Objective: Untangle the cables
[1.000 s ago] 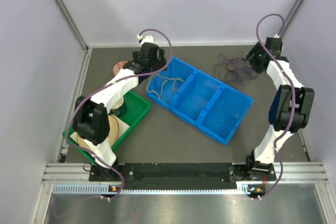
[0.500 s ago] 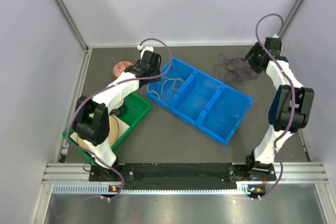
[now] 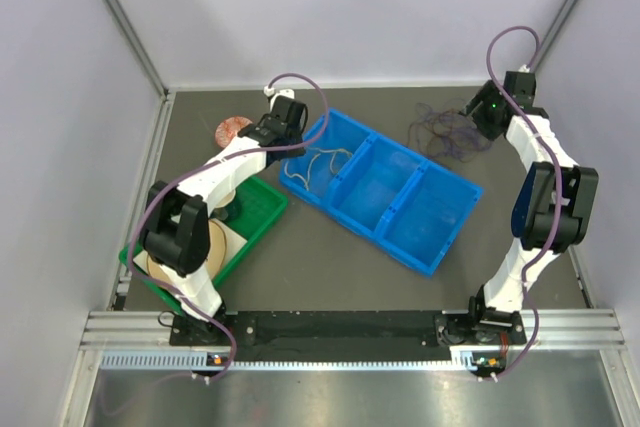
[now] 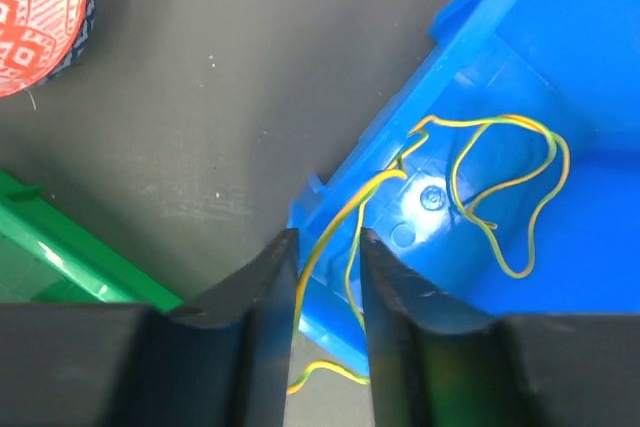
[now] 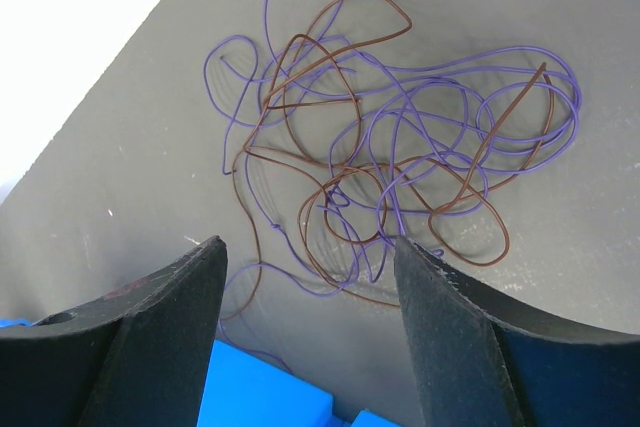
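Your left fingers (image 4: 275, 287) stand narrowly apart, the yellow-green wire (image 4: 340, 215) passing loose between them over the blue bin (image 4: 560, 27) wall, lower centre. Your right fingers (image 5: 160, 337) gape wide above the purple-brown tangle (image 5: 400, 157), upper centre.

Glossy blue plastic bin (image 4: 560, 37), matt grey tabletop (image 4: 220, 97), shiny green plastic tray (image 4: 60, 247), smooth-coated cables (image 5: 400, 162), ball (image 4: 35, 7) perhaps cloth

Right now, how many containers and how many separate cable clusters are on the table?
Containers: 2, the blue bin and the green tray.
Cable clusters: 2, the yellow cable mostly in the bin and the purple-brown tangle on the table.
Total: 4.
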You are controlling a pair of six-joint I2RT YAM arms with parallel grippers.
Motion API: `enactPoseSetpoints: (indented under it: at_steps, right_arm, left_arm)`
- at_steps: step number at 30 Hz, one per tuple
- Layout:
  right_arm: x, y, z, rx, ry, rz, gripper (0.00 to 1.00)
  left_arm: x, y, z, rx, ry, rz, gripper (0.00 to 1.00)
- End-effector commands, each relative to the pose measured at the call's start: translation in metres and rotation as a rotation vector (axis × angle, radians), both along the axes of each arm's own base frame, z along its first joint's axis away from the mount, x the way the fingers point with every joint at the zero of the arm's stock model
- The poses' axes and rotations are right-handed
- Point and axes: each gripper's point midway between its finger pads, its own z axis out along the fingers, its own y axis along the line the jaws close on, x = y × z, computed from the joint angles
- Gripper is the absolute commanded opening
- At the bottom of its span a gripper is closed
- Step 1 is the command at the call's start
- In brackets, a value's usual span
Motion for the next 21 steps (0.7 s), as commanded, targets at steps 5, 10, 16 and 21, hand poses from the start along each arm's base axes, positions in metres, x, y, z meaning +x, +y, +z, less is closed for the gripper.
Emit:
enactPoseSetpoints:
  at_steps: [5,10,16,21]
  right_arm:
    - [0.008,0.004,0.010,0.002,-0.035,0.007,0.67]
    - [0.007,0.004,0.013,0.000,-0.042,0.006,0.67]
    - [0.004,0.003,0.014,-0.010,-0.042,0.002,0.66]
    - [0.002,0.004,0.010,-0.005,-0.032,0.007,0.66]
  left_arm:
    - [0.011,-0.008,0.027,-0.036,-0.061,-0.014,0.09]
    - [0.011,-0.023,0.030,-0.081,-0.067,-0.072,0.00]
    - [0.011,-0.074,0.028,-0.210,-0.074,-0.203,0.00]
    - [0.023,-0.093,0.003,-0.198,-0.087,-0.274,0.00]
